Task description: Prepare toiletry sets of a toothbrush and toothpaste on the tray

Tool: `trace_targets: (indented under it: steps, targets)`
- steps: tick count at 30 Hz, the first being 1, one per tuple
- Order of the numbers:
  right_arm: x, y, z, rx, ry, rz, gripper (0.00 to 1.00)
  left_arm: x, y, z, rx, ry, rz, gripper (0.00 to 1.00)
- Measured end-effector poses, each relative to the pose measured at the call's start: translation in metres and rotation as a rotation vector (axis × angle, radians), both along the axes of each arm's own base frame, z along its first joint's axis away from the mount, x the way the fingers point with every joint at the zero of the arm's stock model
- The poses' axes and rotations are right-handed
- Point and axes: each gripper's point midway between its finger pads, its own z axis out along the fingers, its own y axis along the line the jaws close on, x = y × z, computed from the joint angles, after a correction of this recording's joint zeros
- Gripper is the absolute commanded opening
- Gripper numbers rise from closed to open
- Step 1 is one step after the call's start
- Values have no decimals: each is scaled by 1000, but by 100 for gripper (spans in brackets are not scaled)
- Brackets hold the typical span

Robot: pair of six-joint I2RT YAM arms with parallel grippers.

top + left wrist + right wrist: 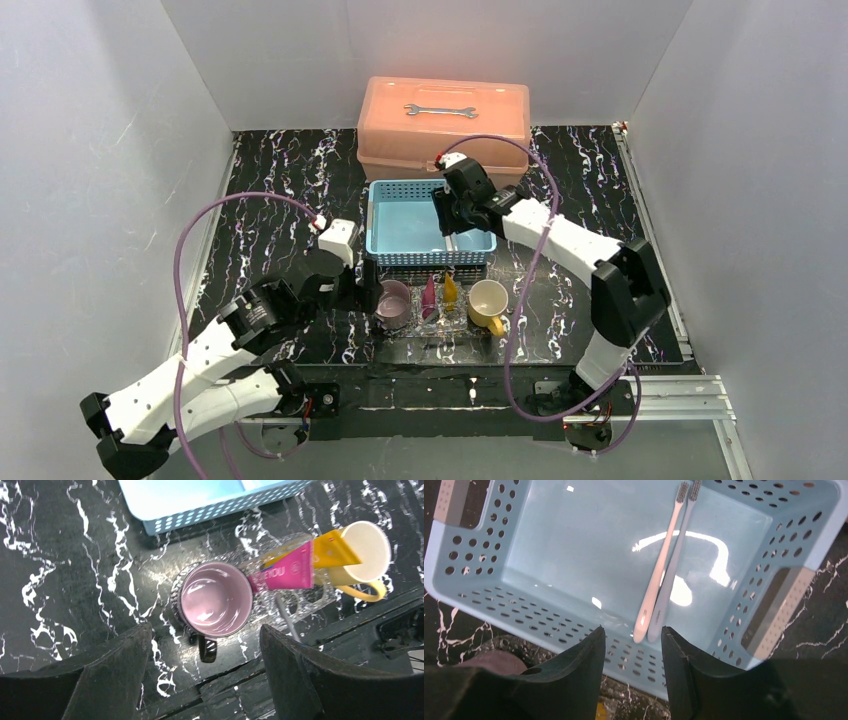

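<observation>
Right end effector (631,632) released, nearer arm | toothbrushes (661,570) just ahead, in basket (484,555) | long axis toward upper frame edge

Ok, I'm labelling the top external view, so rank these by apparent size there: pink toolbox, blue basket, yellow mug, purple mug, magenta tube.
1. pink toolbox
2. blue basket
3. yellow mug and purple mug, which look alike, so no order between them
4. magenta tube, smallest
</observation>
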Motion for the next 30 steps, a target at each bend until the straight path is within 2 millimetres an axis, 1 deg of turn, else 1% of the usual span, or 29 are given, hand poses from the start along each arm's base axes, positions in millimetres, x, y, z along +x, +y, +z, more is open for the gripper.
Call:
trace_targets:
  steps: [4, 7, 12, 16, 18, 21, 26, 30]
  targets:
    - [18, 10, -12, -17, 14, -7, 47, -1, 11, -20, 8, 57, 22, 78]
    - [28, 13, -27, -41, 35, -12, 46, -5, 11, -29, 7, 90, 13, 78]
    - [40, 19, -56, -88, 80, -13, 46, -11, 7, -31, -1, 113, -13, 79]
    - [46, 17, -75, -125, 109, -21, 46, -17, 10, -29, -4, 118, -29, 82]
    - [48, 16, -80, -139, 121, -25, 46, -20, 14, -26, 0, 116, -35, 83]
    - [58, 20, -83, -138, 117, -32, 45, -23, 18, -18, -4, 94, -47, 84]
    - [66, 20, -89, -141, 121, -41, 45, -27, 24, -12, -15, 61, -59, 84]
    - [70, 19, -97, -147, 133, -47, 45, -27, 25, -12, -13, 57, -63, 84]
